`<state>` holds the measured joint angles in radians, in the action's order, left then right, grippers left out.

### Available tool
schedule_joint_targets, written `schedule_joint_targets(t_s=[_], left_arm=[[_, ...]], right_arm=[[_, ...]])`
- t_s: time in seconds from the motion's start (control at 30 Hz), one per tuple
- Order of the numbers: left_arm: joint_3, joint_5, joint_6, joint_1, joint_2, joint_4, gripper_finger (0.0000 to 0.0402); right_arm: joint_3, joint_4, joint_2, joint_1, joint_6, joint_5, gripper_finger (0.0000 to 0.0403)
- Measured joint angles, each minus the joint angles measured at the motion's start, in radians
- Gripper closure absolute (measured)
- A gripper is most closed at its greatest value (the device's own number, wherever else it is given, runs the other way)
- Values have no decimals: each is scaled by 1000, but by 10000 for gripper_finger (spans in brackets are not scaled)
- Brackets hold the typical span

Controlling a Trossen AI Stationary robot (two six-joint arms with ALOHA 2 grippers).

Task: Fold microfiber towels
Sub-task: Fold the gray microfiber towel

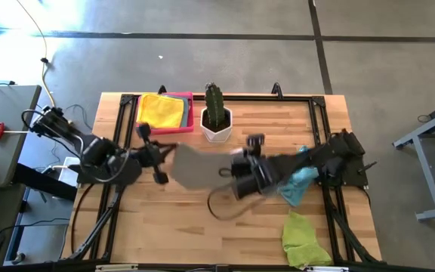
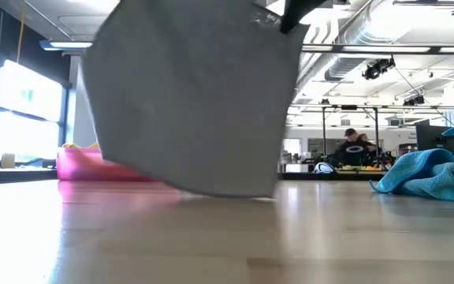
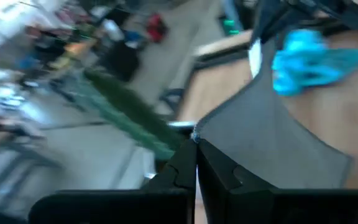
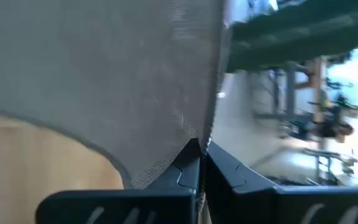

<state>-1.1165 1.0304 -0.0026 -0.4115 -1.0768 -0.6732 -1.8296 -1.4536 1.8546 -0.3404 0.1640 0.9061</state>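
Observation:
A grey microfiber towel (image 1: 195,168) hangs spread between my two grippers over the middle of the table. In the low view the grey towel (image 2: 187,95) fills the left half, its lower edge (image 2: 227,192) close to the tabletop. My left gripper (image 1: 169,151) is shut on its left end, and my right gripper (image 1: 231,165) is shut on its right end. A blue towel (image 1: 300,183) lies bunched under the right arm. A lime green towel (image 1: 304,238) lies crumpled at the near right. A yellow towel (image 1: 161,112) rests on the pink tray (image 1: 183,98). My left gripper pinches a corner (image 3: 196,134) of the grey towel between its two shut fingers (image 3: 182,171), coming from the table's left. The cloth spreads away from the fingertips toward the other arm, lifted off the table. My right gripper pinches the towel's edge at a corner (image 4: 194,142) between its two shut fingers (image 4: 225,169), coming from the table's right and slanting down. The cloth hangs from there. I cannot tell whether its lower edge touches the table.
A cactus in a white pot (image 1: 216,119) stands at the far middle, just behind the held towel. A black frame runs along the table's edges (image 1: 319,113). A loose cable loop (image 1: 221,208) lies in front of the right gripper. Bare wood shows at the near left (image 1: 157,227).

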Motion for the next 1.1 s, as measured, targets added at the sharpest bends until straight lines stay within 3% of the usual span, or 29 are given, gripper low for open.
schedule_joint_targets(t_s=[0.1, 0.23, 0.37, 0.47, 0.57, 0.7, 0.83, 0.93, 1.1], left_arm=[[0, 11, 4, 30, 32, -12, 401], [11, -182, -210, 31, 35, -109, 401], [115, -424, -467, -17, -16, -93, 401], [222, -539, -586, -74, -112, 54, 401], [282, -599, -648, -125, -232, 250, 401], [276, -627, -677, -178, -400, 420, 401], [225, -735, -694, -201, -543, 514, 401], [165, -828, -681, -202, -603, 506, 401], [63, -778, -596, -190, -604, 364, 401]], right_arm=[[-41, 2, 0, 81, -31, -2, 402], [-45, -2, 0, 111, 24, -106, 402], [41, 78, 2, 66, 156, -440, 403], [180, 276, 6, -5, 178, -666, 403], [302, 501, 6, -75, 185, -803, 403], [412, 729, 6, -133, 261, -881, 403], [483, 802, 6, -167, 307, -918, 403], [500, 777, 6, -174, 334, -1006, 403], [433, 643, 6, -163, 291, -984, 403]])
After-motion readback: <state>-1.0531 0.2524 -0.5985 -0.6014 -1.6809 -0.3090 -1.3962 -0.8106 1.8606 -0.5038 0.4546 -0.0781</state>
